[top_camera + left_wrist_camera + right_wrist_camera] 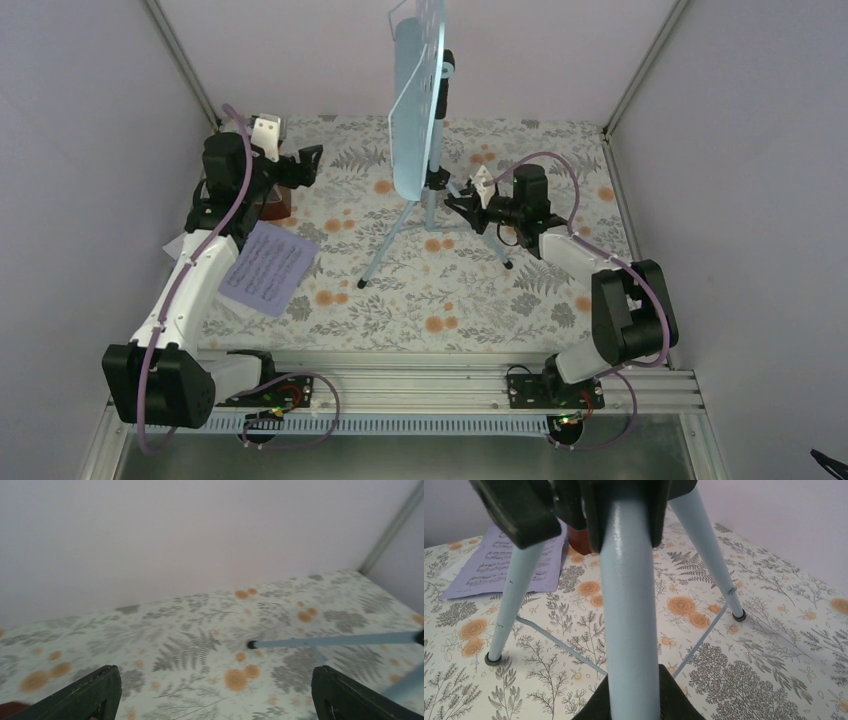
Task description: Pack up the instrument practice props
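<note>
Music stand [415,120] with splayed legs [393,245] blocks mid-table; sheet-music page [450,300] lies at left

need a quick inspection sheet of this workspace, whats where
surface: floral-print table cover, lying flat
job's things: pale-blue perforated music stand upright on its tripod, centre back; lilac printed sheet-music page flat at left; reddish-brown wooden metronome beyond it, partly hidden
clutter: nothing seen
grippers: left gripper open, empty; right gripper shut on the stand near its leg hub
cables: purple cables looped along both arms
surroundings: pale enclosure walls; metal rail at near edge
</note>
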